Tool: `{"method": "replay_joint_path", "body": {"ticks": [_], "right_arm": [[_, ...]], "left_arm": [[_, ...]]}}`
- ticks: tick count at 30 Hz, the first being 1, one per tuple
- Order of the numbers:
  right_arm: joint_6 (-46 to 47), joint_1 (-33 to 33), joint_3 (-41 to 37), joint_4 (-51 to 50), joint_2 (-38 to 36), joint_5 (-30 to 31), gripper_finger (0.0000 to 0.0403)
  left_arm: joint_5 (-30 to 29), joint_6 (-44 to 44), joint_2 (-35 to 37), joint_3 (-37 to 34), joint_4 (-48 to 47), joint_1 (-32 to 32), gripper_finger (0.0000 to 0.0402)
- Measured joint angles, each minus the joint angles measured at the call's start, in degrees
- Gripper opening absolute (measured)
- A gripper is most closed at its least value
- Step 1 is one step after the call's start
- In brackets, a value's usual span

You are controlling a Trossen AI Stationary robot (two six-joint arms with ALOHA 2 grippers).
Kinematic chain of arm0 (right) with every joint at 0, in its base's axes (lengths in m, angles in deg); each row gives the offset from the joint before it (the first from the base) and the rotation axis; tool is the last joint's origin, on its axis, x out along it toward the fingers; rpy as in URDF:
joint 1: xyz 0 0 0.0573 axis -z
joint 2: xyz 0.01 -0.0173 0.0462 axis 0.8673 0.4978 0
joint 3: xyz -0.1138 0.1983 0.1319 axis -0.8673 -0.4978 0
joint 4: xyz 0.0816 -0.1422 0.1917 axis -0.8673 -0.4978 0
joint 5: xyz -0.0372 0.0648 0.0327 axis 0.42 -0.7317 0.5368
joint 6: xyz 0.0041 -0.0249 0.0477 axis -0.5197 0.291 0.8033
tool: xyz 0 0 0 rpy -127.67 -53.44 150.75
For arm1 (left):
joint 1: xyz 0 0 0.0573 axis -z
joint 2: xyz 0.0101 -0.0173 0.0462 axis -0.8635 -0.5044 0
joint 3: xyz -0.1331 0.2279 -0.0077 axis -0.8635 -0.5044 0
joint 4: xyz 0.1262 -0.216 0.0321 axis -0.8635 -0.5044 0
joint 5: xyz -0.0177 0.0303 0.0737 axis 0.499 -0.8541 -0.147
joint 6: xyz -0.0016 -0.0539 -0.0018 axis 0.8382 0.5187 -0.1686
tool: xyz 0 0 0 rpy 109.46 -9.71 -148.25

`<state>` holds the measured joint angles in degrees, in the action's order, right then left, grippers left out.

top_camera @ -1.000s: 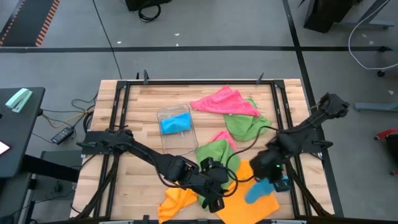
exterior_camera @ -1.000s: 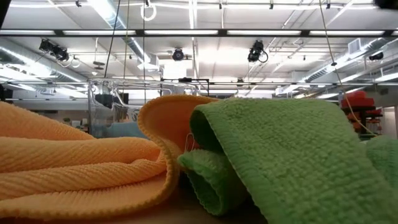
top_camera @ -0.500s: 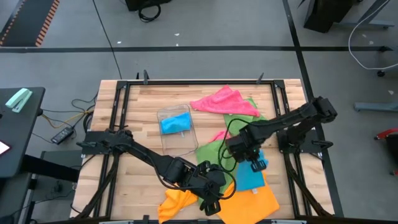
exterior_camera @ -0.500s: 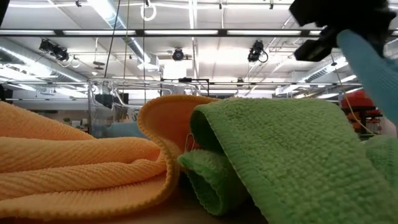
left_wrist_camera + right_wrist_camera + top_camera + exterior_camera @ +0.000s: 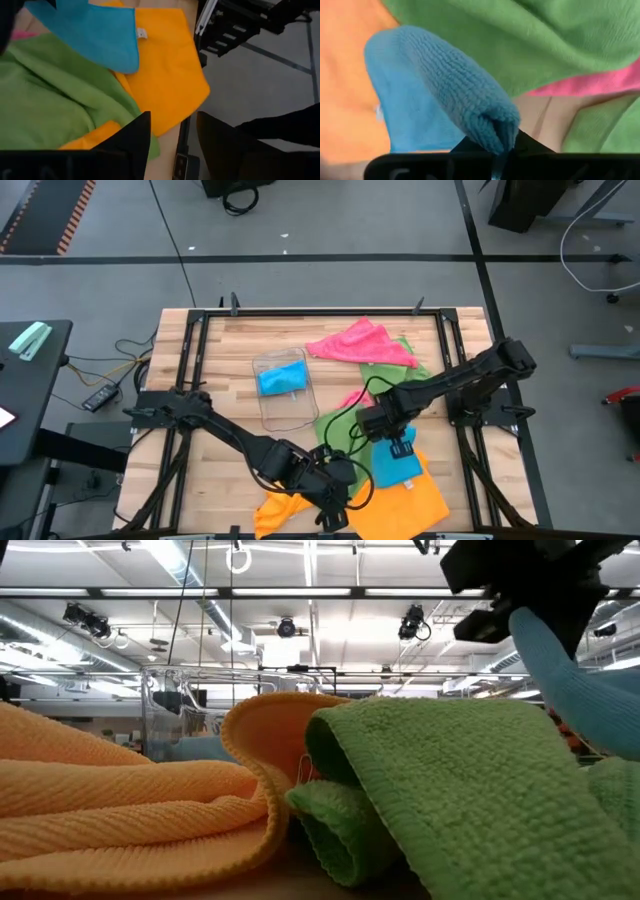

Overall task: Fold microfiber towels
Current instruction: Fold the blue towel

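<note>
1. Right hand pinched a blue towel up over the orange towel near the table's front; left hand (fingers apart) held nothing.
2. Green towel and pink towel lay crumpled; most folding seemingly remained.

No text, label or number can be read anywhere in these views.
</note>
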<state>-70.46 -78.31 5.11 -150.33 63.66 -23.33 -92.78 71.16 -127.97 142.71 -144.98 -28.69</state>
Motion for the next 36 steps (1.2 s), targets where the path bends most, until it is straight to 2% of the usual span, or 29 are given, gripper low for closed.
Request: {"method": "replay_joint_path", "body": {"ticks": [4, 12, 16, 25, 32, 36], "right_arm": [[2.3, -4.3, -1.2, 3.2, -0.1, 5.4, 0.0005], [10.6, -11.8, -9.5, 11.2, -0.9, 14.1, 0.0005], [10.8, -15.2, -12.7, 14.2, -0.9, 19.3, 0.0005], [7.1, -20.7, -10.3, 13.6, -0.9, 15.4, 0.0005], [-7.3, -21.9, -5.0, 4.6, -0.9, 14.7, 0.0005], [-12.0, -21.6, -3.8, 5.2, -0.9, 14.7, 0.0005]], "left_arm": [[0.0, 1.1, 1.3, 0.0, -1.2, 1.0, 0.0157], [-0.2, 1.7, 2.4, 0.1, -1.4, 2.5, 0.0135], [-0.2, 2.7, 2.4, 0.1, -1.3, 2.7, 0.0125], [-0.2, 2.7, 2.4, 0.1, -1.7, 2.7, 0.0110], [-0.2, 2.7, 2.4, 0.0, -1.7, 2.5, 0.0111], [-0.2, 2.7, 2.4, 0.0, -1.8, 2.5, 0.0108]]}}
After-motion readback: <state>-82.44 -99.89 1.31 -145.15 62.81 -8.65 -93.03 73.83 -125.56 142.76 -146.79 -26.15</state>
